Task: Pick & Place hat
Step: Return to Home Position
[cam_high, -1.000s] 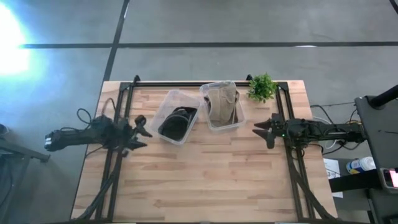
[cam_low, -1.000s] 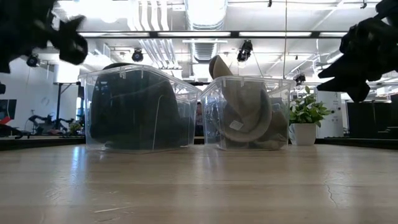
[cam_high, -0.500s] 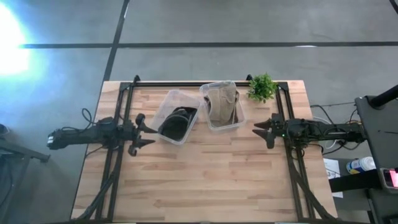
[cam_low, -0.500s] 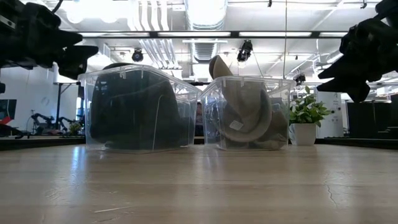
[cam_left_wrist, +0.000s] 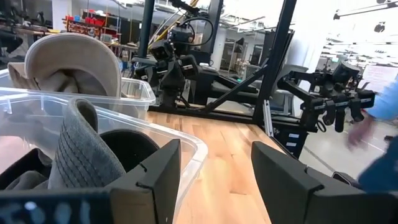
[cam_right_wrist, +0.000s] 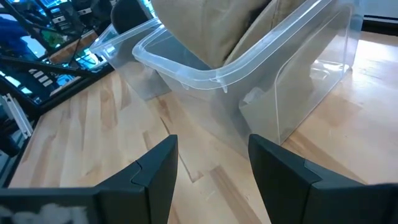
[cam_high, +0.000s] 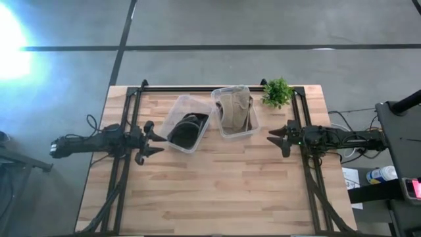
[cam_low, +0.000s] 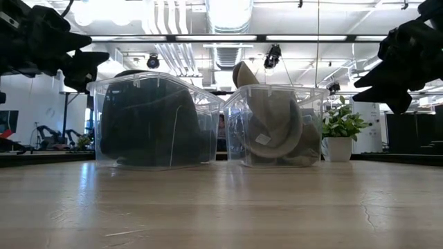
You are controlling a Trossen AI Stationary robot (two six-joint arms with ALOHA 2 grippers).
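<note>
A dark grey hat (cam_high: 186, 129) lies in the left clear bin (cam_high: 173, 113), its crown also plain in the low view (cam_low: 149, 124) and the left wrist view (cam_left_wrist: 84, 152). A tan hat (cam_high: 235, 108) stands in the right clear bin (cam_high: 252, 128), its brim rising above the rim (cam_low: 243, 72). My left gripper (cam_high: 150, 139) is open above the table, just left of the dark hat's bin. My right gripper (cam_high: 279, 140) is open above the table, right of the tan hat's bin. Both touch nothing.
A small potted plant (cam_high: 277, 92) stands at the table's far right corner. Black frame rails (cam_high: 131, 112) run along the left and right sides of the wooden table (cam_high: 217, 191). The near half of the tabletop is bare wood.
My left gripper has moved toward the table's right, closer to the dark hat's bin, and has dropped a little. The right arm and both hats have stayed where they were.
</note>
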